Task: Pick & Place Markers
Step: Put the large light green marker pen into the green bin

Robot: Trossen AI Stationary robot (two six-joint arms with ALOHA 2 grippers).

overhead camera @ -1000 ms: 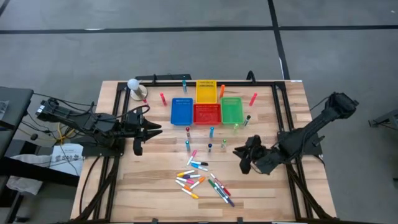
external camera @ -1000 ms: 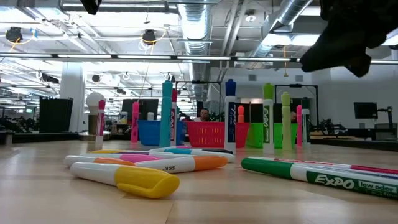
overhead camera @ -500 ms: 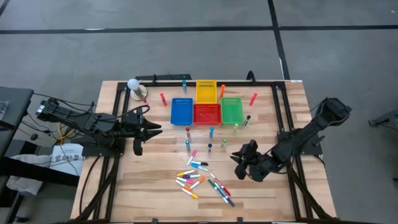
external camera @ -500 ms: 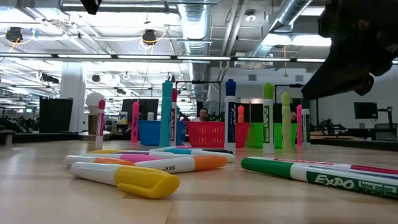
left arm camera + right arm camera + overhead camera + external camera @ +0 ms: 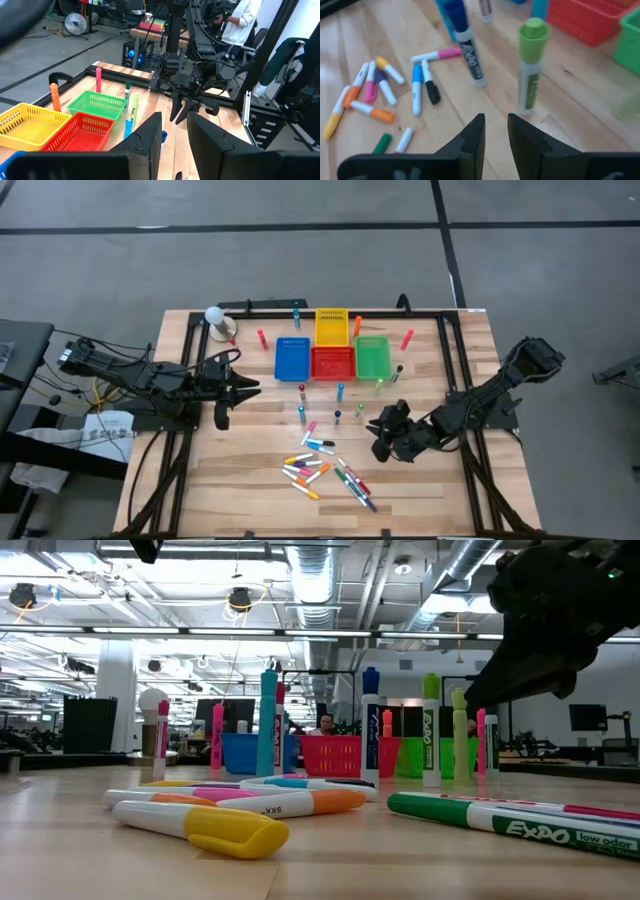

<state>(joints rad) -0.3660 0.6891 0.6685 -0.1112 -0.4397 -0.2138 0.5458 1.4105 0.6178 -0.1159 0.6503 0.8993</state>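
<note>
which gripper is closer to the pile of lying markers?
Right. The right gripper hovers just beside the pile of lying markers. The left gripper waits farther off, near the table's left edge.

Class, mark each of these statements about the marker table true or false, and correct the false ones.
1. The red bin sits between the blue bin and the green bin. True.
2. The right gripper holds a green marker. False: its fingers are empty; the upright green marker stands ahead of it.
3. A pile of markers lies flat on the table. True.
4. The yellow bin is full of markers. False: it looks empty.
5. The left gripper hovers over the pile. False: it waits near the table's left edge.
</note>
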